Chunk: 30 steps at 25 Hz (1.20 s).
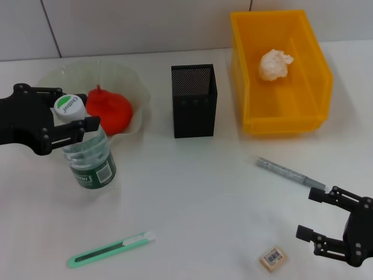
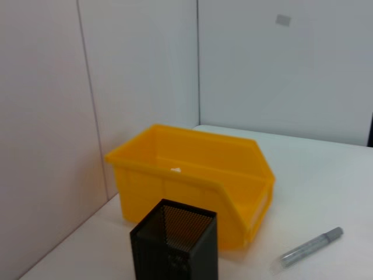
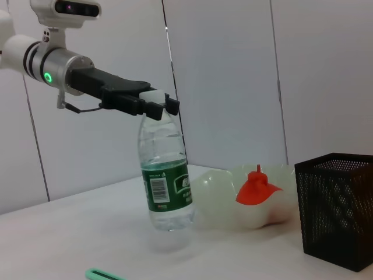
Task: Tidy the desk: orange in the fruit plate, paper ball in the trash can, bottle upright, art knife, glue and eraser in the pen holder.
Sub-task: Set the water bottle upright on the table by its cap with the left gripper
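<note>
White wall panels back a pale table (image 1: 192,192) where the tidy-up stands partly done: the orange (image 1: 109,108) sits in the fruit plate (image 1: 131,81), the paper ball (image 1: 275,65) lies in the yellow trash can (image 1: 303,87), and the mesh pen holder (image 1: 194,100) stands between them, seemingly empty. The left end effector (image 1: 73,119) is clamped around the neck of the bottle (image 1: 87,149), which stands upright just in front of the plate, cap up, its long axis vertical. The right end effector (image 1: 317,216) hovers low at the near right with its fingers spread apart and nothing held. The eraser (image 1: 273,258) lies just beside it toward the robot's left, the nearest loose item. The grey glue stick (image 1: 289,173) lies just beyond that end effector, its long axis running diagonally from the pen holder's side toward the robot's right. The green art knife (image 1: 111,249) rests at the near left, nearly crosswise, well apart from the right arm.
</note>
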{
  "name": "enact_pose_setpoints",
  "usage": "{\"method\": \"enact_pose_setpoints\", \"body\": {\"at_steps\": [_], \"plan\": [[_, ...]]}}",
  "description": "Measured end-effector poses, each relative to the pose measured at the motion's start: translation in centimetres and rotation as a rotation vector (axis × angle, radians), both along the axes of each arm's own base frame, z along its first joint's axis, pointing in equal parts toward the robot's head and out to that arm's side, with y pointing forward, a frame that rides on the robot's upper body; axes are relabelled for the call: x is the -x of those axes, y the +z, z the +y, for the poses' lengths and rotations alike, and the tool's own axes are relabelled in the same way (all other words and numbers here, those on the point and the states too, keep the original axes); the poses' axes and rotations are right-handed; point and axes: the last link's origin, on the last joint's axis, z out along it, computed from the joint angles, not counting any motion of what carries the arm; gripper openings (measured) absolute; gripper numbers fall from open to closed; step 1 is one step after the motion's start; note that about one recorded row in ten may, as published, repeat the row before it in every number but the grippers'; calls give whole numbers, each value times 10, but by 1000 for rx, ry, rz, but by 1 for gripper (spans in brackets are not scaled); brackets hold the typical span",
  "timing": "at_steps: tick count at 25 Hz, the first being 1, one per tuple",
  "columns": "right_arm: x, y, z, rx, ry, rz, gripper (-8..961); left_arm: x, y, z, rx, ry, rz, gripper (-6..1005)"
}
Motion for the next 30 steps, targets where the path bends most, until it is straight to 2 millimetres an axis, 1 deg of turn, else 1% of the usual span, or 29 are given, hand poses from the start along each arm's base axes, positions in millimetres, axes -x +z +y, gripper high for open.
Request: {"method": "enact_pose_setpoints", "body": {"at_steps": [7, 19, 30], "plan": [[1, -1, 0, 1, 1, 5, 795, 8, -2, 7, -32, 23, -1, 470], [1, -1, 0, 3, 2, 3, 796, 16, -4, 7, -54, 38, 3, 473], [1, -2, -1, 6, -1, 0, 796, 24, -7, 12, -83, 53, 9, 475]]}}
